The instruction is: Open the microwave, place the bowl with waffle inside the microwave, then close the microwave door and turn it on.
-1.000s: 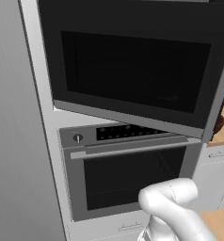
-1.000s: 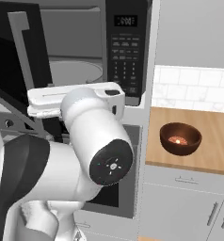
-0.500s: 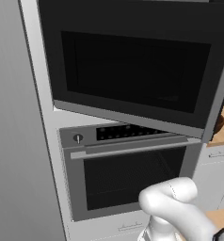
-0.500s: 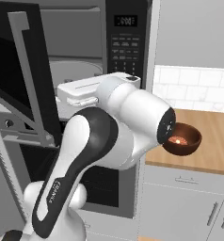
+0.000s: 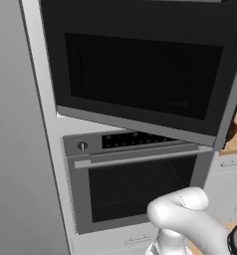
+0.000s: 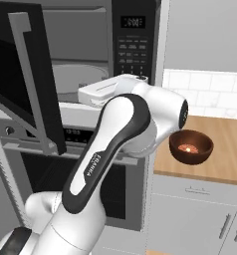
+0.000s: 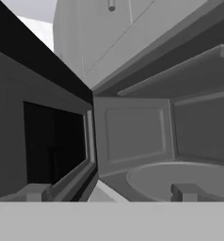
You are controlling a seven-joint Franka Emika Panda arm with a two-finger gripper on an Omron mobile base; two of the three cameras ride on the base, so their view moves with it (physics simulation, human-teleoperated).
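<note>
Swinging rightward since the earlier frames, the arm's elbow now sits further toward the desk in the right base view, where half a second ago it partly covered the bowl; the bowl now shows whole. Nothing else in the scene has shifted, and the microwave door hangs as wide as before.

From the hand view, the pincer is released, its two tips spread far apart with nothing between them. It faces into the microwave: the grey cavity lies straight ahead of it, the round turntable just ahead and toward the right-hand tip. The inner face of the door, with its dark window, stands beyond the left-hand tip.

In the right base view the hand is at the mouth of the cavity, beside the lower part of the keypad panel. The bowl rests on the desk well to the pincer's right and lower, apart from it, with the waffle lying small and orange-tan in its bottom. The door swings out to the pincer's left, its vertical silver handle turned outward. The oven sits directly beneath the microwave, below the pincer, its door shut.
</note>
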